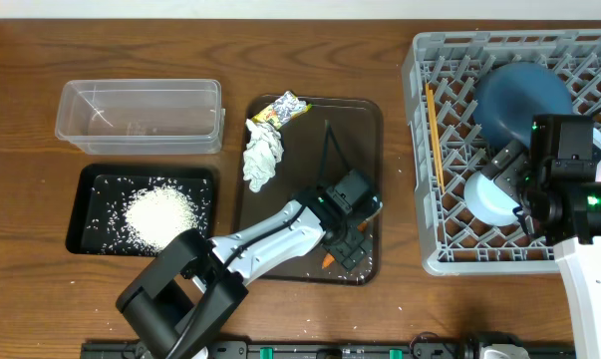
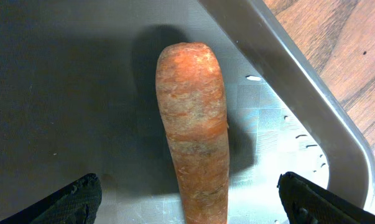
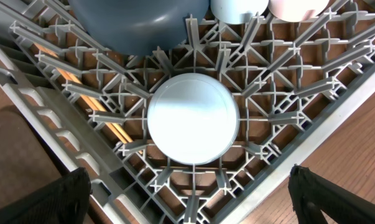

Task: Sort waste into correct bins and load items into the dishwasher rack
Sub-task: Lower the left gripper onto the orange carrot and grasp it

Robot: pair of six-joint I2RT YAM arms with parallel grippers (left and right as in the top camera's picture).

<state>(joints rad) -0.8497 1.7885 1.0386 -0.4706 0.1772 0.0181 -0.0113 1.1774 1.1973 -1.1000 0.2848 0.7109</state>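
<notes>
my left gripper [image 2: 199,199] stands wide and holds nothing, with one fingertip on each side of the carrot [image 2: 193,124] and both apart from it. the carrot lies flat on the floor of the brown tray [image 2: 299,81], its blunt end pointing away from my wrist, near the raised rim at my right side. to do this pick well, i think i should go straight down without turning, until the tips are almost on the tray floor, and then close slowly across the thick part. the carrot is round and gets thinner toward my wrist, so a grip too low on it may make it roll or slide out. the right fingertip has space before the rim, but i must not drift to that side. after closing, i should lift above the rim before moving sideways. i judge it belongs in the black tray [image 1: 91,179] with the rice [image 1: 160,211], not in the clear tub [image 1: 141,115]. my right gripper [image 3: 187,196] is also wide and holds nothing, above the upturned bowl [image 3: 193,118] in the rack [image 1: 430,199], well apart from this work.
</notes>
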